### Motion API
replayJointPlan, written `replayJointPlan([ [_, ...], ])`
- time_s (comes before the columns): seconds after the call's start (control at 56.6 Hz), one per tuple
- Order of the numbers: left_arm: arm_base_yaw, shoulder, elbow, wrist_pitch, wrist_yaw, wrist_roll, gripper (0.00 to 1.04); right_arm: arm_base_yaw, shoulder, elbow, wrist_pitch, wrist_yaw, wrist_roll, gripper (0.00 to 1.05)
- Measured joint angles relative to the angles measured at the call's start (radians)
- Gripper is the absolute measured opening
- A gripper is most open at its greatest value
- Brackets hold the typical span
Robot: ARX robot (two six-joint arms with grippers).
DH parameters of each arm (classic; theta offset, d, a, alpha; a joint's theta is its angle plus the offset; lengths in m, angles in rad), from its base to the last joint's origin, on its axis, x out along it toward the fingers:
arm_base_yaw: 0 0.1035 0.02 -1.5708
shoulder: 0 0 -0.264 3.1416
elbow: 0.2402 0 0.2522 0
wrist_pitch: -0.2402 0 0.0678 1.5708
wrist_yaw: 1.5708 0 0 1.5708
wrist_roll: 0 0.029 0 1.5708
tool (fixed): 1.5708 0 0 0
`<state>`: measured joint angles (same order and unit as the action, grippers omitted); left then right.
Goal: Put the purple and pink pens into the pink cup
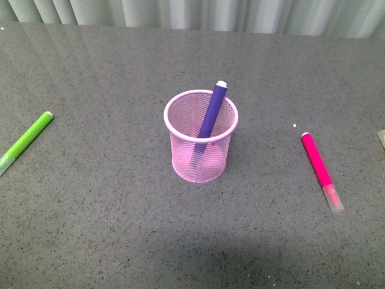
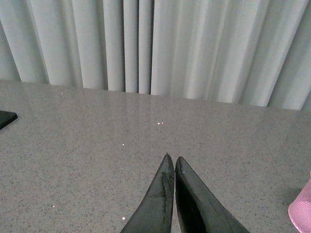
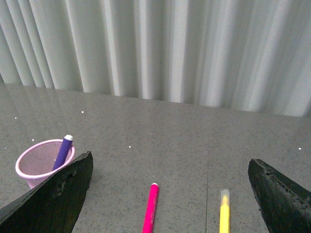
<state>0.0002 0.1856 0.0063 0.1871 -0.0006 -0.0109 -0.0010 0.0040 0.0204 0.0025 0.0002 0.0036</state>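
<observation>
The pink cup (image 1: 201,135) stands upright in the middle of the grey table, and the purple pen (image 1: 212,110) leans inside it, white tip up. On the table to the cup's right lies the pink pen (image 1: 320,169), clear cap toward me. In the right wrist view my right gripper (image 3: 170,167) is open above the table, with the pink pen (image 3: 151,208) lying between its spread fingers and the cup (image 3: 41,162) with the purple pen (image 3: 62,151) off to one side. My left gripper (image 2: 171,158) is shut on nothing; a sliver of the cup (image 2: 302,211) shows at the frame's edge. Neither arm shows in the front view.
A lime-green marker (image 1: 25,142) lies near the table's left edge. A yellow marker (image 3: 224,212) lies beside the pink pen in the right wrist view. Grey curtains (image 1: 192,12) hang behind the table's far edge. A dark object (image 2: 6,117) pokes in at the left wrist view's edge.
</observation>
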Motion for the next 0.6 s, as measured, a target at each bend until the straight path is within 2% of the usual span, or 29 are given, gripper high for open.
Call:
replayJointPlan([
  [0.053, 0.000, -0.015, 0.000, -0.016, 0.000, 0.000, 0.02, 0.000, 0.000, 0.000, 0.000, 0.000, 0.000, 0.97],
  [0.106, 0.000, -0.109, 0.000, -0.142, 0.000, 0.000, 0.02, 0.000, 0.000, 0.000, 0.000, 0.000, 0.000, 0.97],
  [0.141, 0.000, -0.137, 0.000, -0.174, 0.000, 0.000, 0.02, 0.000, 0.000, 0.000, 0.000, 0.000, 0.000, 0.97],
  [0.407, 0.000, -0.171, 0.000, -0.188, 0.000, 0.000, 0.03, 0.000, 0.000, 0.000, 0.000, 0.000, 0.000, 0.97],
  [0.601, 0.000, -0.171, 0.000, -0.188, 0.000, 0.000, 0.32, 0.000, 0.000, 0.000, 0.000, 0.000, 0.000, 0.97],
])
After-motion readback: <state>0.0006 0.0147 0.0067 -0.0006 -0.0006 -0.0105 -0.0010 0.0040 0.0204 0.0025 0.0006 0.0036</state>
